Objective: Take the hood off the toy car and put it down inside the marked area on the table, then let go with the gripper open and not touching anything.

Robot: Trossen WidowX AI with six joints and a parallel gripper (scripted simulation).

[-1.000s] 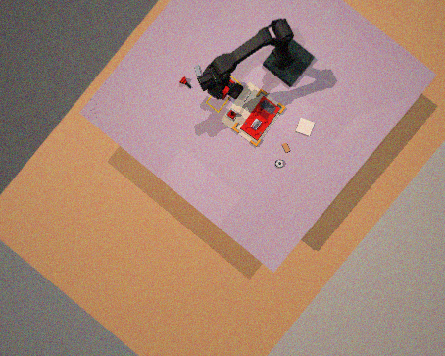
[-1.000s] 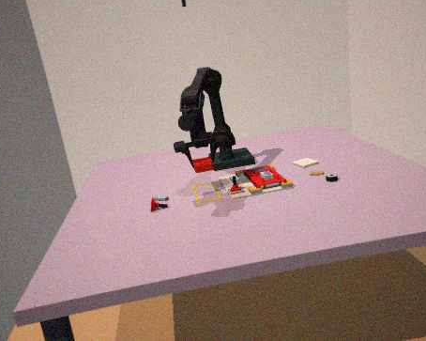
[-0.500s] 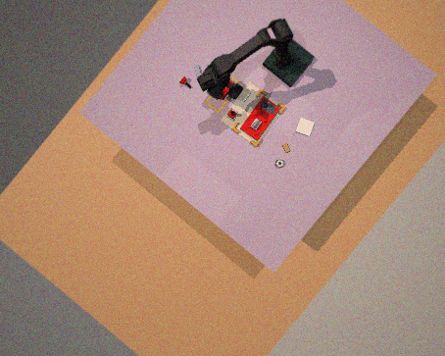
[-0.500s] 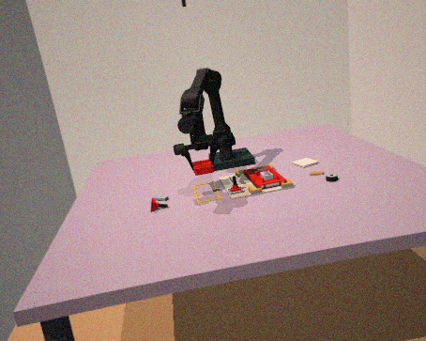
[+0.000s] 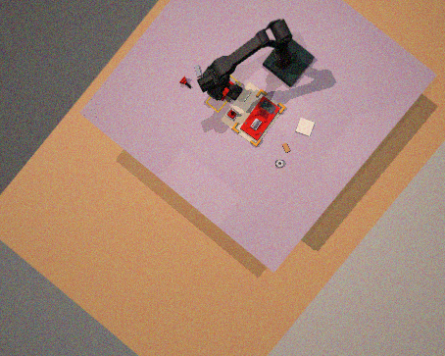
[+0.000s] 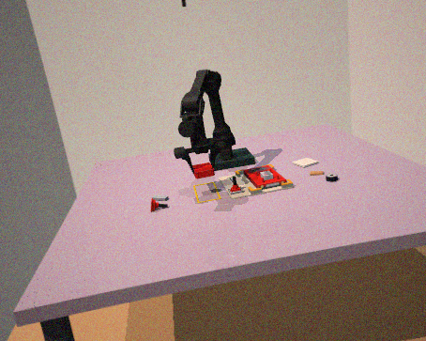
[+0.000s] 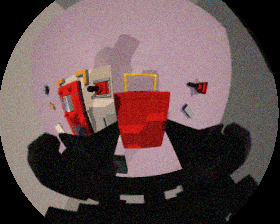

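The hood (image 5: 225,91) (image 6: 204,170) (image 7: 142,112) is a red block, held above the table. My gripper (image 5: 224,92) (image 6: 203,168) (image 7: 142,121) is shut on it, with a finger on each side. The marked area (image 5: 211,108) (image 6: 195,193) (image 7: 140,74) is a yellow outline on the table; in the wrist view the hood covers its near part. The hood hangs higher than the outline and, in the exterior view, appears behind it. The toy car (image 5: 250,130) (image 6: 253,178) (image 7: 69,93) is flat and red, with a grey block on top, beside the outline.
A small red piece with a black stem (image 5: 232,114) (image 6: 235,188) (image 7: 102,88) stands between car and outline. Another red piece (image 5: 184,80) (image 6: 154,205) (image 7: 203,87) lies beyond the outline, near a grey part (image 5: 197,71) (image 7: 186,110). A white square (image 5: 305,127) (image 6: 305,162) and a wheel (image 5: 279,163) (image 6: 331,178) lie past the car.
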